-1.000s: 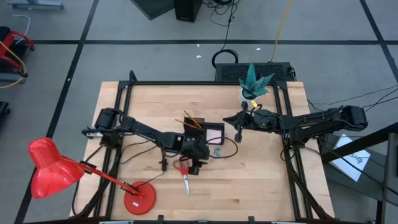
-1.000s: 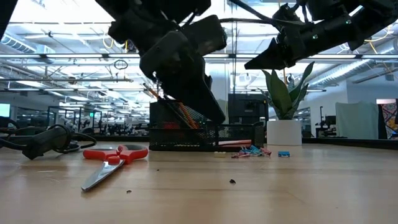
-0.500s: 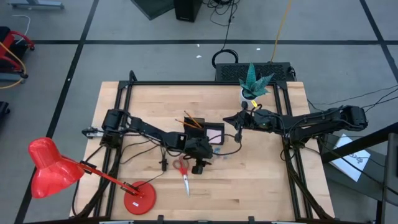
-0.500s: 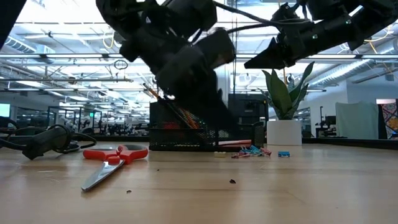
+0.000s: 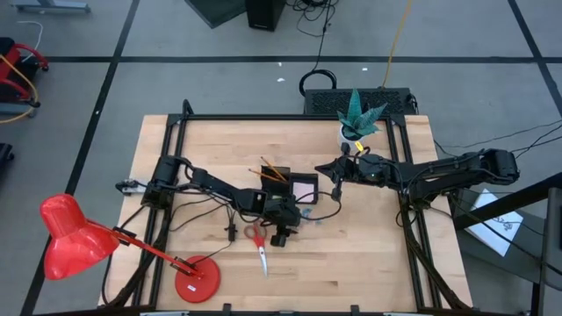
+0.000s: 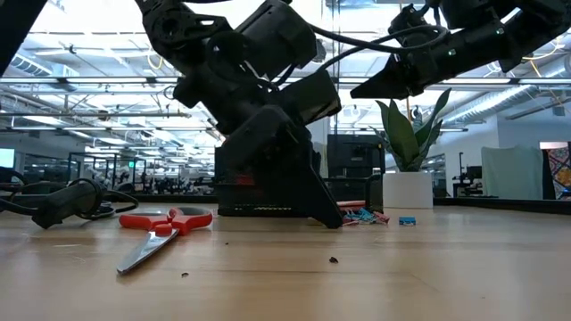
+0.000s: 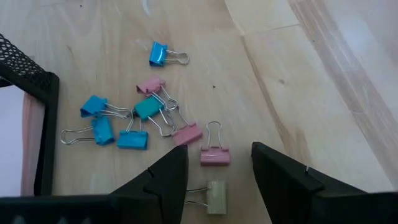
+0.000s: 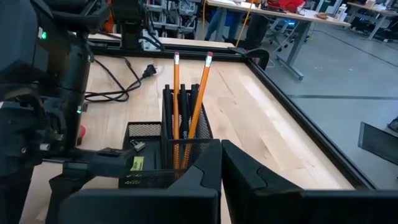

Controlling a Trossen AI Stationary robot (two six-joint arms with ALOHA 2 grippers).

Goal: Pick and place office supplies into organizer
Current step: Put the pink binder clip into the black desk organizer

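part-filled: on the bench [image 5: 378,246], red-handled scissors [image 5: 258,243] lie just left of the left gripper [image 7: 219,163] and near the organizer [image 5: 283,189], still to be placed. orange pencils [image 8: 186,99] and black pens [image 8: 185,118] already stand in the organizer's tall compartment, a pink pad [image 5: 303,189] in the low one. the left gripper's jaws hang released over a pink clip [image 7: 214,155], empty. right of the organizer, the right gripper [image 5: 337,191] hovers clenched, holding nothing. only the left wrist view resolves the scattered clips; only the right wrist view shows the pens.
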